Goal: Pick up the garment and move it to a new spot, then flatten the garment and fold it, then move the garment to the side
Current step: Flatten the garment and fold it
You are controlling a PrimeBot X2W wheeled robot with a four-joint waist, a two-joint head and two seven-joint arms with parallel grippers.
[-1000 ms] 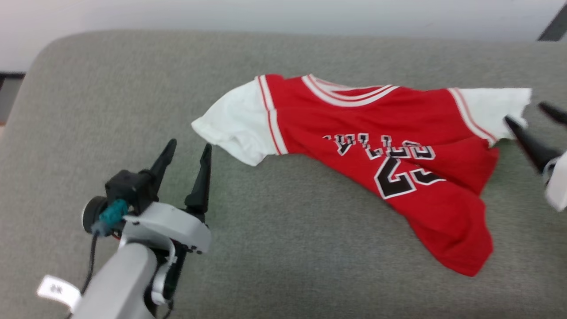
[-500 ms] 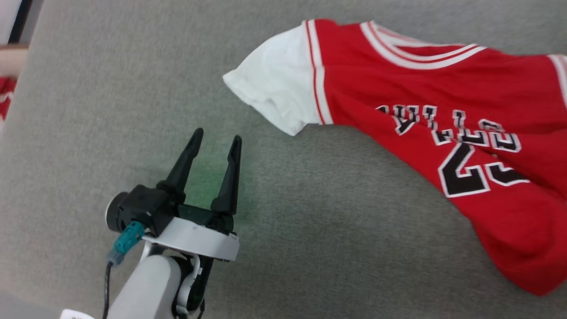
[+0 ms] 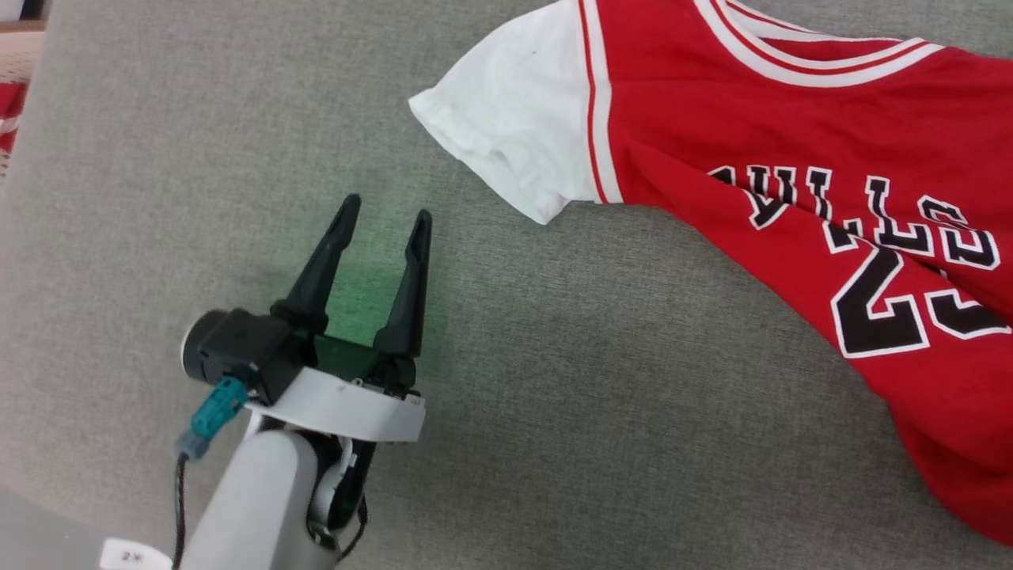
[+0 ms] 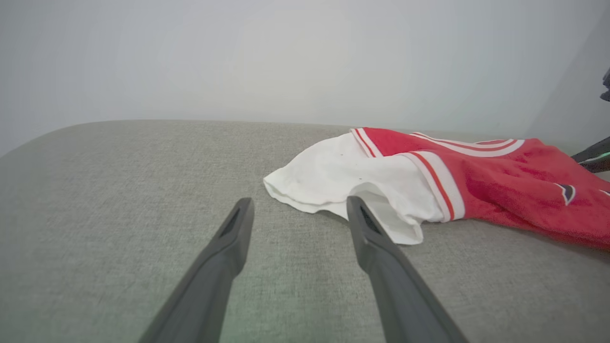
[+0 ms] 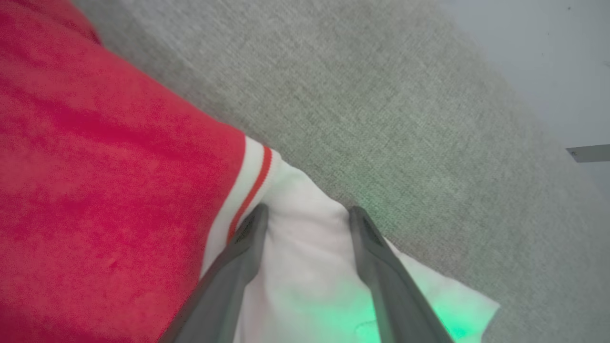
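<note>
The garment (image 3: pixel 775 142), a red jersey with white short sleeves and a black "23", lies spread on the grey cushion (image 3: pixel 554 380), front side up. Its near white sleeve (image 3: pixel 514 127) points toward my left gripper (image 3: pixel 385 210), which stands open and empty a short way from it. In the left wrist view that sleeve (image 4: pixel 343 176) lies just ahead and right of the left gripper (image 4: pixel 299 204). My right gripper (image 5: pixel 309 210) is open, its two fingers straddling the other white sleeve (image 5: pixel 305 257) beside the red-striped trim (image 5: pixel 248 190).
The grey cushion's rounded edge (image 4: pixel 71 131) runs along the far side, with a pale wall (image 4: pixel 286 57) behind it. A small bit of red-and-white cloth (image 3: pixel 9 119) shows past the cushion's left edge. Bare cushion lies in front of the garment.
The head camera has shifted closer and down, so the garment now runs off the right edge. The right gripper has left the head view. The garment itself lies as before.
</note>
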